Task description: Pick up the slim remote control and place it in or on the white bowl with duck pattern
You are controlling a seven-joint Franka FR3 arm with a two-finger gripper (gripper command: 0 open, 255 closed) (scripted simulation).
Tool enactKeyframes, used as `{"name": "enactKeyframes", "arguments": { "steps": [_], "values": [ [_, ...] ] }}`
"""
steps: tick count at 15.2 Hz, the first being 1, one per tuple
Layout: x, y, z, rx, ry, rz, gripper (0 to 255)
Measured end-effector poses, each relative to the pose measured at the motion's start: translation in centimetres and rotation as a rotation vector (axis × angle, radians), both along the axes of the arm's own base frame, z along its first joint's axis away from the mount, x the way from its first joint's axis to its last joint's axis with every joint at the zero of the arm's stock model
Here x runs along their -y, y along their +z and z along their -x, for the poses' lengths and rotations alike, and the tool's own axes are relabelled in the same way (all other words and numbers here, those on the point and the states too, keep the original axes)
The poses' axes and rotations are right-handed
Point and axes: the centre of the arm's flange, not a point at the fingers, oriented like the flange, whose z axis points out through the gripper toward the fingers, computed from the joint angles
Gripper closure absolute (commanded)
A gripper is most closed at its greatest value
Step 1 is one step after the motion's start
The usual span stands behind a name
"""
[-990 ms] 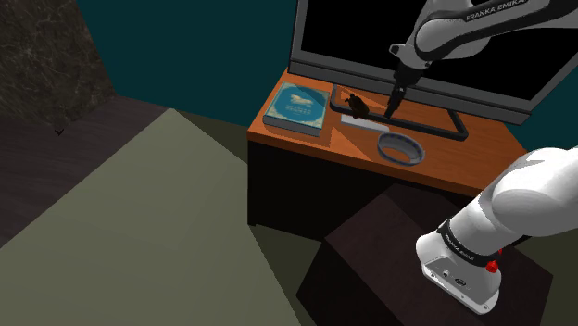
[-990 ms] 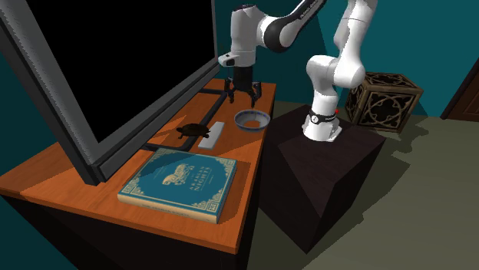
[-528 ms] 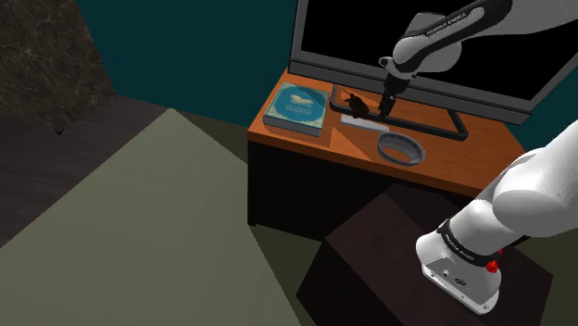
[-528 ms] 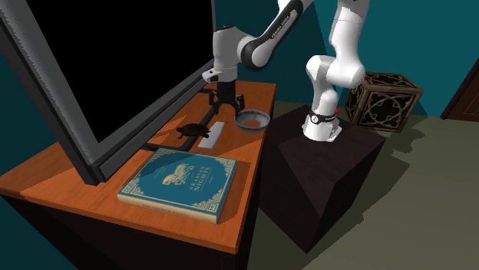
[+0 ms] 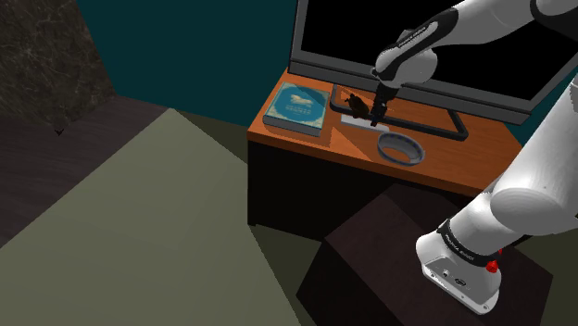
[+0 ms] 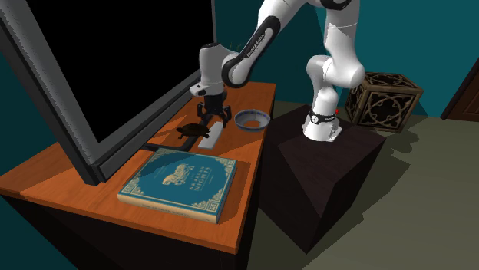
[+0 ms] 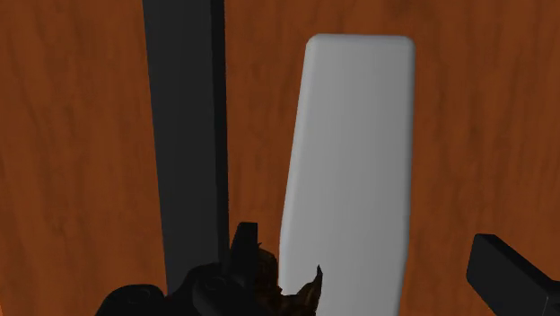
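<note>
**Gripper (image 6: 213, 119) shifted from bowl (image 6: 252, 119) to remote (image 6: 213, 135) – fingers apart**

Since 1 s ago the arm has swung along the table (image 5: 482, 157), away from the bowl, and now hangs just above the remote w/ fingers spread, gripping nothing. Remote – slim, pale grey – lies flat on the wood btwn the bowl and a dark turtle figure (image 6: 192, 131), beside the TV's black foot bar (image 7: 184, 135). Wrist view: a finger (image 7: 507, 278) stands clear of the remote's side. Book (image 6: 180, 182) lies well apart.
</note>
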Motion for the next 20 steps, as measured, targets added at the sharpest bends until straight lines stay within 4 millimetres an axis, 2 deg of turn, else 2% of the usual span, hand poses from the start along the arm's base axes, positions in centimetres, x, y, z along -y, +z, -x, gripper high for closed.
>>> {"name": "enactKeyframes", "arguments": {
  "steps": [5, 11, 12, 20],
  "values": [
    [0.2, -2.5, -0.1, 0.0, 0.001, 0.0, 0],
    [0.1, -3.0, -0.1, 0.0, 0.002, 0.0, 0],
    [0.1, -3.0, -0.1, 0.0, 0.002, 0.0, 255],
    [0.1, -3.0, -0.1, 0.0, 0.002, 0.0, 255]
  ]
}}
